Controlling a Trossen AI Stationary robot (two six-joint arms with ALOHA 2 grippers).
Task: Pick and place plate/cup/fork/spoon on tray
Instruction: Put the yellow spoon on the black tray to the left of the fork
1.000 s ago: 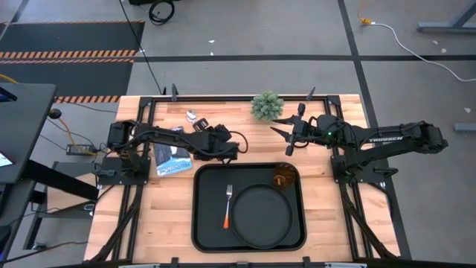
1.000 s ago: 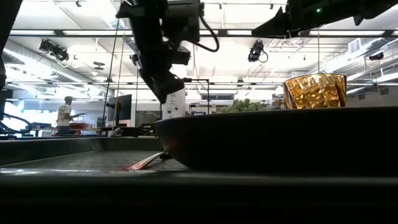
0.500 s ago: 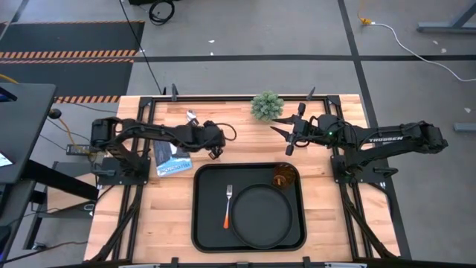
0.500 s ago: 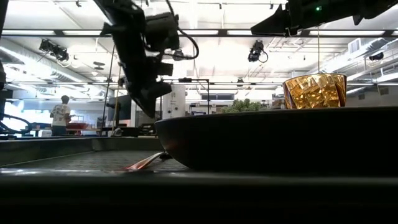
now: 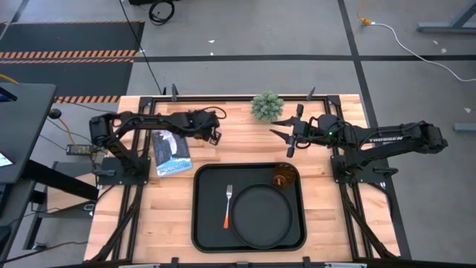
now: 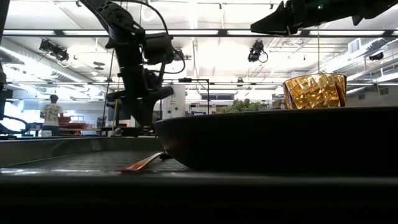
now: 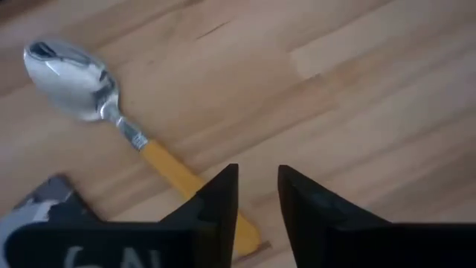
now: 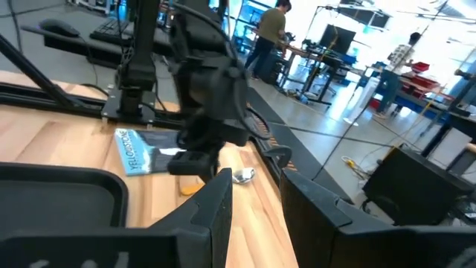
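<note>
The black tray [image 5: 201,223] holds the round black plate [image 5: 260,216], the orange-handled fork [image 5: 227,206] lying flat left of the plate, and the amber cup [image 5: 282,177] standing in its far right corner. The spoon [image 7: 97,89] lies flat on the wood beyond the tray's far left corner; my left arm hides it in the high view. My left gripper [image 7: 257,182] hovers over the spoon's orange handle [image 7: 175,171], its fingers a narrow gap apart and empty. My right gripper [image 5: 285,136] is open and empty, beyond the cup and near the plant.
A small green potted plant [image 5: 267,106] stands at the table's far edge. A blue and black book [image 5: 171,154] lies left of the tray, close to the spoon. People stand in the room behind the table [image 8: 269,30].
My left gripper has gone from above the tray's far left corner toward the table's left and far edges, and now stands over the spoon. The things on the tray have not moved.
</note>
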